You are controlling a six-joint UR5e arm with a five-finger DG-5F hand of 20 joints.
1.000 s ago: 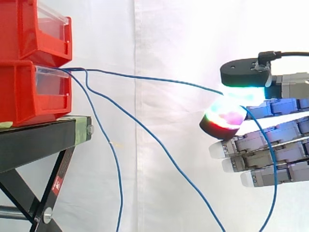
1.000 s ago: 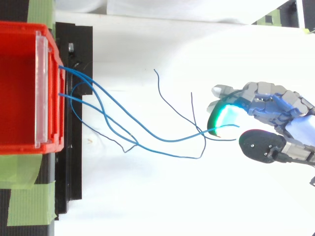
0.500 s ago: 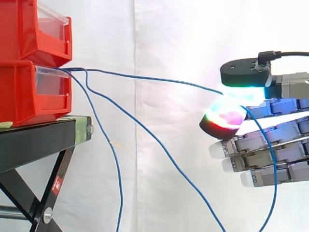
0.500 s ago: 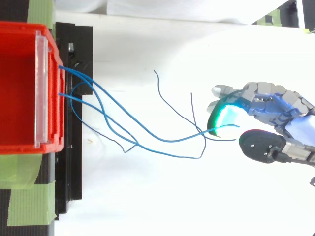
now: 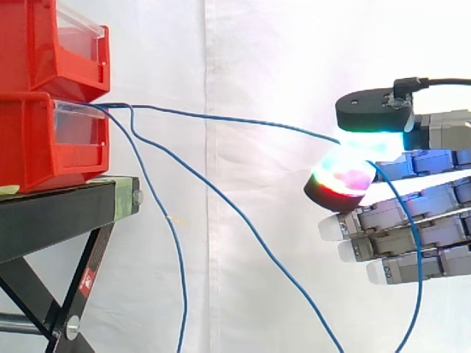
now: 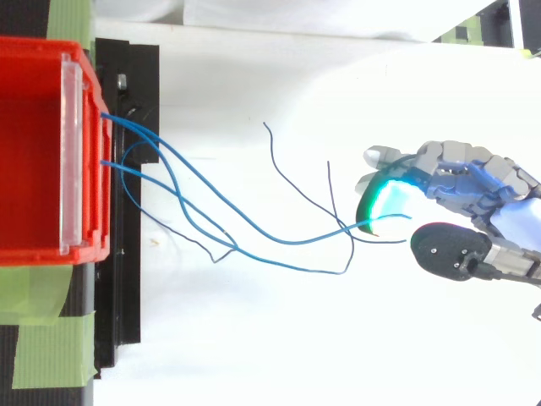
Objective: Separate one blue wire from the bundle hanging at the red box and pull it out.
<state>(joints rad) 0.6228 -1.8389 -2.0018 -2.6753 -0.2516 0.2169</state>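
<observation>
Several blue wires [image 6: 182, 190] hang out of the lower red box [image 5: 40, 140] on the black stand [image 5: 59, 213]. One blue wire [image 5: 221, 118] runs nearly level from the box to my hand [image 5: 412, 220] at the right, well away from the box. Glowing fingertips [image 5: 340, 180] pinch this wire, and its free end [image 5: 420, 272] droops past the fingers. Two other wires [image 5: 176, 257] sag down from the box toward the floor. In the top view my hand [image 6: 473, 182] is at the right, and the pinched wire [image 6: 279, 241] reaches back to the box [image 6: 34, 144].
A second red box [image 5: 59, 40] is stacked on the lower one. Green tape [image 6: 42, 338] marks the stand's top. A white curtain [image 5: 257, 59] backs the scene, and open space lies between the stand and my hand.
</observation>
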